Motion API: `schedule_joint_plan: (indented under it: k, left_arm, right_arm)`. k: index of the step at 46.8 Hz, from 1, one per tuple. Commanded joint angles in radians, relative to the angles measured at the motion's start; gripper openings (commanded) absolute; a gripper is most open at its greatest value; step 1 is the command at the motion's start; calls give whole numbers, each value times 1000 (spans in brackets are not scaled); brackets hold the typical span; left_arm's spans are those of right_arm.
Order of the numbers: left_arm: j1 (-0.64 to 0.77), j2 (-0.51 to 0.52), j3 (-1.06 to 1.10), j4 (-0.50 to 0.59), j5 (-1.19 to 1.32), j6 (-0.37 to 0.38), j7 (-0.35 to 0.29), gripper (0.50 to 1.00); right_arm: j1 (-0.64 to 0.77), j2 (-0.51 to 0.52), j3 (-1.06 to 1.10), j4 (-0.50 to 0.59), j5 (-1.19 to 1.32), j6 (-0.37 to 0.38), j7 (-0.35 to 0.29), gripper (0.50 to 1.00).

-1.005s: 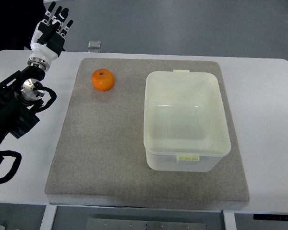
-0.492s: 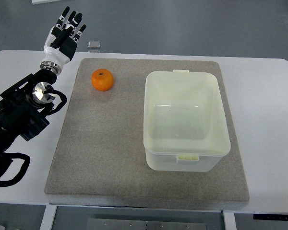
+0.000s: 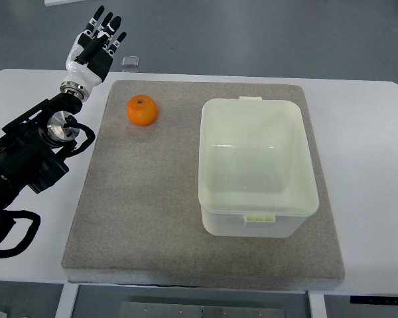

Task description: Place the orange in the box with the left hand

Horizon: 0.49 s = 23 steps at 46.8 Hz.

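Orange (image 3: 142, 110) round on the mat, stem dimple up; left hand (image 3: 93, 48) open, apart.

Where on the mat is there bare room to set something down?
The mat is bare left of the box, from below the orange down to its near edge. Only thin strips remain right of and in front of the box.

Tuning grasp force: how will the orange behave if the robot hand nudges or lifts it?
The orange is round and sits free on the flat mat, so a nudge would likely roll it. Its skin looks smooth and glossy, so it may slip in a loose grip. The left robot hand is open and apart from it.
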Motion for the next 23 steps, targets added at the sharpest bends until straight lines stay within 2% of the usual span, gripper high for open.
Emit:
schedule_joint_plan:
  k: [1,12,23]
  left_arm:
    - [-8,2,28,1,36,8,0,990]
    - [-31,16,31,1,129,49,0,990]
    - [-61,48,33,-5,422,77,1,990]
  right_arm:
    - [0,0,0,0,0,0,0,932]
    - [0,0,0,0,0,0,-1,932]
    - [0,0,0,0,0,0,0,932]
